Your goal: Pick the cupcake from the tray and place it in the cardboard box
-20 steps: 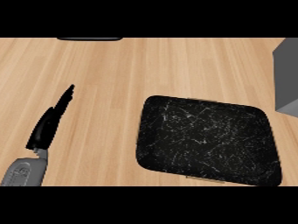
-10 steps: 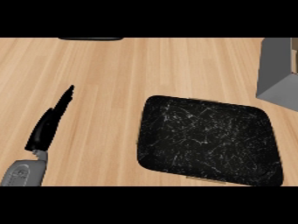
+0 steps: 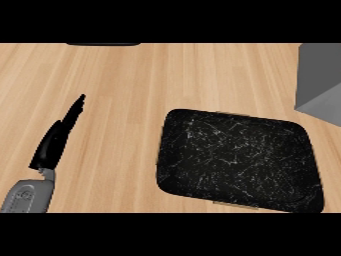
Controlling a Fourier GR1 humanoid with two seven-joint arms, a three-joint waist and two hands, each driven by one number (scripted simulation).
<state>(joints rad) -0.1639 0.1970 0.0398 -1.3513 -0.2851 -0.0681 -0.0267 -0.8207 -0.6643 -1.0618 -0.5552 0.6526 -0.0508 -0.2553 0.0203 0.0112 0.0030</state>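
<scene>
Your left hand (image 3: 55, 142) rests at the lower left with fingers straight and holding nothing; to its right sits the black tray (image 3: 239, 160), the grey box (image 3: 328, 82) beyond, off the tabletop (image 3: 165, 80).

A light wooden desk (image 3: 165, 85) fills the frame, its grain running from top to bottom in pale plank-like strips. At the upper left, along the top edge, lies the lower rim of a flat dark object (image 3: 103, 44); most of it is cut off, so its kind stays unclear.
</scene>
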